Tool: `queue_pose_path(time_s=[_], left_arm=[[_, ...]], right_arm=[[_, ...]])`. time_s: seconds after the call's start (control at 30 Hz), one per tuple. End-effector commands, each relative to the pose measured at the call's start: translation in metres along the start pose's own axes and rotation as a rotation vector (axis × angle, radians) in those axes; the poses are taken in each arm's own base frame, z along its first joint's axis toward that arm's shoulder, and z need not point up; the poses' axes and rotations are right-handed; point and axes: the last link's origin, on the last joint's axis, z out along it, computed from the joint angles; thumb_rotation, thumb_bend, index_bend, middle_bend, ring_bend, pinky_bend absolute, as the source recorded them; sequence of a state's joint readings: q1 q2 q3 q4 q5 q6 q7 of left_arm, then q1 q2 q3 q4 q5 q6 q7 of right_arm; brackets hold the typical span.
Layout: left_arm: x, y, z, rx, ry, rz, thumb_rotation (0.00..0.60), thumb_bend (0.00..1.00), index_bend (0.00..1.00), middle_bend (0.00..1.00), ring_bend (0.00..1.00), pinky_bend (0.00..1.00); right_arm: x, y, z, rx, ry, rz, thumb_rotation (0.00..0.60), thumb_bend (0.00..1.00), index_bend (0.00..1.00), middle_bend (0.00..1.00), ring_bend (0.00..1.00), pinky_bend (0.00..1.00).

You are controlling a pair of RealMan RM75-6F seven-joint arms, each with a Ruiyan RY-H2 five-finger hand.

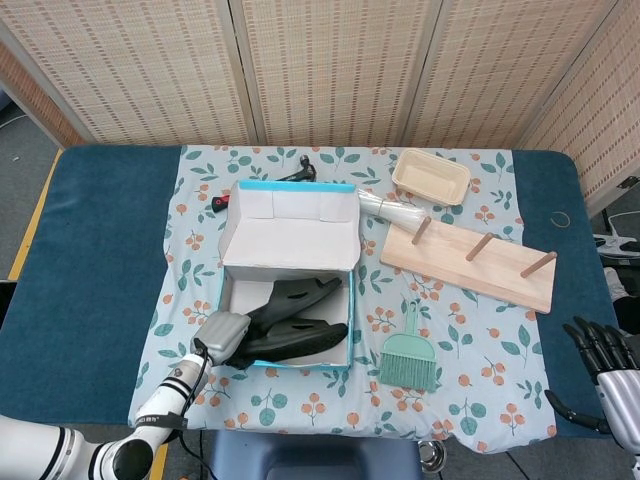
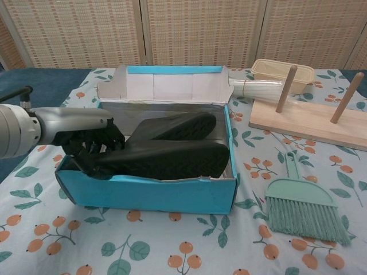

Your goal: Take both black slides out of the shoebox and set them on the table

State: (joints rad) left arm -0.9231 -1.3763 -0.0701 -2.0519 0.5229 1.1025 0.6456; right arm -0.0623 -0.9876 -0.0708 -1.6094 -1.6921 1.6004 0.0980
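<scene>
A blue shoebox [image 1: 288, 366] [image 2: 155, 193] with its white lid folded back stands on the floral cloth. Two black slides lie inside: the near slide [image 1: 295, 341] [image 2: 172, 160] and the far slide [image 1: 300, 297] [image 2: 180, 125]. My left hand [image 1: 222, 336] [image 2: 86, 146] reaches into the box's left end and grips the heel end of the near slide, which is tilted up above the box's front wall. My right hand [image 1: 605, 365] hangs open past the table's right front edge, holding nothing; the chest view does not show it.
A green hand brush [image 1: 408, 358] [image 2: 301, 209] lies right of the box. Behind it sit a wooden peg board [image 1: 470, 260] [image 2: 309, 120], a cream tray [image 1: 431, 176] [image 2: 282, 71], a clear bundle [image 1: 390, 209] and a hammer [image 1: 295, 174].
</scene>
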Motion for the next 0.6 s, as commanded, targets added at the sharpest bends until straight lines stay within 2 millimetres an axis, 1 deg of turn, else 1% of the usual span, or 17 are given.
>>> queue_pose_path(time_s=[0.03, 0.2, 0.3, 0.37, 0.53, 0.6], left_arm=[[0.002, 0.005, -0.007, -0.034, 0.096, -0.034, 0.600, 0.62, 0.86, 0.90, 0.72, 0.38], [0.013, 0.003, -0.019, -0.055, 0.204, -0.016, 0.600, 0.62, 0.86, 0.90, 0.72, 0.38], [0.018, -0.002, -0.029, -0.057, 0.260, -0.013, 0.600, 0.62, 0.86, 0.90, 0.72, 0.38], [0.019, -0.007, -0.035, -0.055, 0.282, -0.008, 0.600, 0.62, 0.87, 0.90, 0.72, 0.38], [0.017, -0.021, -0.040, -0.043, 0.337, 0.018, 0.600, 0.62, 0.87, 0.90, 0.72, 0.38], [0.020, -0.026, -0.041, -0.043, 0.389, 0.010, 0.600, 0.63, 0.87, 0.90, 0.72, 0.37]], right_arm=[[0.000, 0.000, 0.000, -0.001, -0.001, 0.000, 0.381, 0.22, 0.00, 0.00, 0.00, 0.00], [0.000, 0.000, 0.000, 0.002, -0.004, 0.001, 0.381, 0.22, 0.00, 0.00, 0.00, 0.00], [0.000, 0.000, -0.001, 0.003, -0.007, 0.002, 0.381, 0.22, 0.00, 0.00, 0.00, 0.00], [0.000, -0.001, -0.001, 0.004, -0.010, 0.002, 0.381, 0.22, 0.00, 0.00, 0.00, 0.00], [-0.002, -0.003, -0.001, 0.011, -0.020, 0.000, 0.381, 0.22, 0.00, 0.00, 0.00, 0.00], [-0.003, -0.004, -0.001, 0.011, -0.022, -0.002, 0.381, 0.22, 0.00, 0.00, 0.00, 0.00]])
